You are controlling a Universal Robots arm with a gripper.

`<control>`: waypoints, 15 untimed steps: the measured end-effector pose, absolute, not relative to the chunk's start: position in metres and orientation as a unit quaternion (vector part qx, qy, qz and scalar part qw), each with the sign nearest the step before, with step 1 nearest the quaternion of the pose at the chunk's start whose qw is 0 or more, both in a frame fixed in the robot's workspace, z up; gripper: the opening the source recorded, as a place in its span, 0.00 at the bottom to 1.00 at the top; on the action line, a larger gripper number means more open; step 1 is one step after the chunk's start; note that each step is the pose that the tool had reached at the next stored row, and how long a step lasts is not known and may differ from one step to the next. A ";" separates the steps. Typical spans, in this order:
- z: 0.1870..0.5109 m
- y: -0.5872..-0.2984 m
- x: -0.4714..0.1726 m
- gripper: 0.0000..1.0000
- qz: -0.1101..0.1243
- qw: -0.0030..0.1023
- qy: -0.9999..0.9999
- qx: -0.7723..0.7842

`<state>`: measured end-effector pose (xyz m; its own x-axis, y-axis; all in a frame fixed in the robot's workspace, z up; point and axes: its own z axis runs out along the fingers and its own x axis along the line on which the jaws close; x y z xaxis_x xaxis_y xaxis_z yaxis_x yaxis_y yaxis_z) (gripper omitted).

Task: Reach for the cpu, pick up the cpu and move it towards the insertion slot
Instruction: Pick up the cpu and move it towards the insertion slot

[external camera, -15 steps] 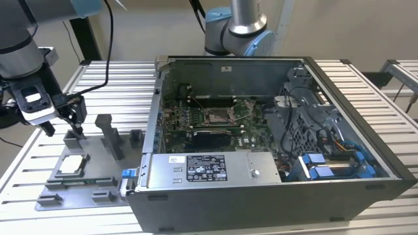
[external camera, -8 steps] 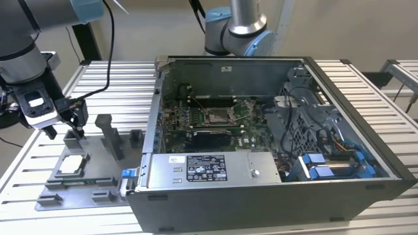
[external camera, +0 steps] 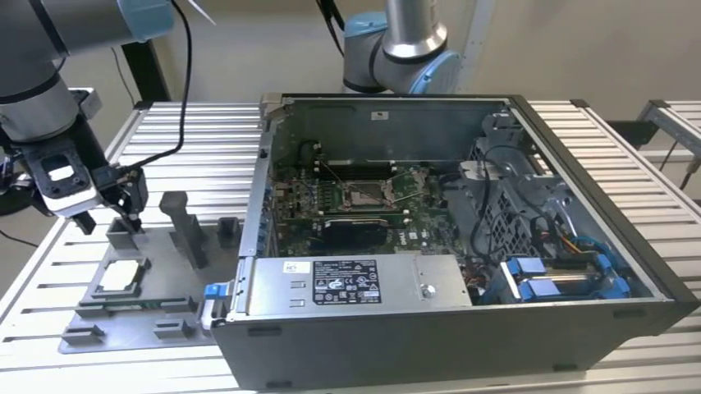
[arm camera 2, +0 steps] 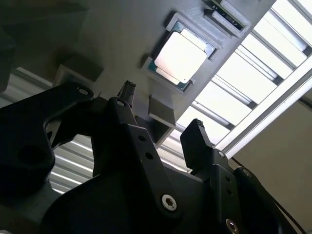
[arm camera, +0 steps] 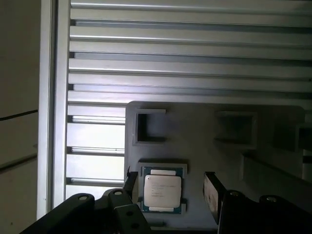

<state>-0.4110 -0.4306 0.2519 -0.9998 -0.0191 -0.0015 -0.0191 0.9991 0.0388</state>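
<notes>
My tool point(external camera: 110, 217) hangs over the grey fixture plate point(external camera: 164, 291), fingers spread wide and holding nothing. The cpu point(arm camera: 163, 190) lies flat in its square pocket on that plate, just below the tool and not touched by it. In the first wrist view the two fingers stand either side of it. The plate sits on the slatted worktop point(external camera: 613, 156), to the exterior view's left of the open computer case point(external camera: 438, 336). The insertion slot point(external camera: 365, 193) is inside that case, well apart from the tool.

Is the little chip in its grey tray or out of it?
In. The chip lies flat in the tray; the open tool hovers above it, holding nothing.
</notes>
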 end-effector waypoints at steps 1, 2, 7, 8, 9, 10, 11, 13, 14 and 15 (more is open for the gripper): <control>0.252 -0.431 -0.411 1.00 0.019 0.001 1.000 -0.010; 0.252 -0.431 -0.411 1.00 0.019 0.001 1.000 -0.010; 0.252 -0.431 -0.412 1.00 0.019 0.000 1.000 -0.010; 0.252 -0.431 -0.412 1.00 0.019 0.000 1.000 -0.010; 0.252 -0.431 -0.412 1.00 0.019 0.000 1.000 -0.010; 0.252 -0.431 -0.412 1.00 0.019 0.000 1.000 -0.010; 0.252 -0.431 -0.412 1.00 0.019 0.000 1.000 -0.010; 0.252 -0.431 -0.412 1.00 0.019 0.000 1.000 -0.010; 0.252 -0.431 -0.412 1.00 0.019 0.000 1.000 -0.010; 0.252 -0.431 -0.412 1.00 0.019 0.000 1.000 -0.010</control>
